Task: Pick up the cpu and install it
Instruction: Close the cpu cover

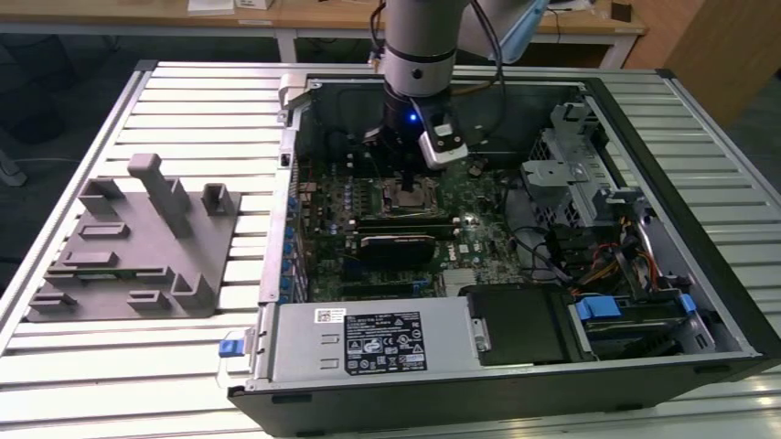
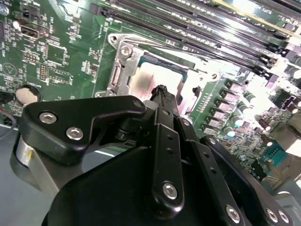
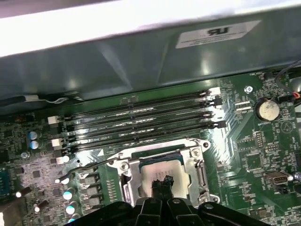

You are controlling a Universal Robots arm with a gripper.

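Surface: a pale slatted metal table [image 1: 183,101] takes up most of the exterior view.
Room: a light wooden desk [image 1: 329,16] runs along the top edge of the exterior view, a brown wooden cabinet [image 1: 720,46] stands in the upper right corner, and dark floor shows in between.
On the table: an open black computer case [image 1: 488,402] lies on its side right of centre. A grey plastic block with upright posts [image 1: 134,247] lies well apart from it, towards the exterior view's left.
Inside the case: a green motherboard [image 3: 254,160], four long black memory slots [image 3: 141,117], a round silver coin battery [image 3: 266,109], and a silver box with a printed label [image 1: 366,343] near the lower edge of the exterior view.
Arm: a grey robot arm [image 1: 419,46] comes down from the top centre of the exterior view into the case.
Gripper: in both wrist views the black gripper [image 3: 162,182] [image 2: 162,92] has its fingers drawn narrow, tips together with no gap and holding nothing. The tips are right at the chip's top.
Cpu: the small square cpu with a pale silver metal top [image 3: 162,170] [image 2: 146,77] lies flat inside the shiny metal socket frame [image 3: 197,165] on the motherboard, just beside the memory slots.
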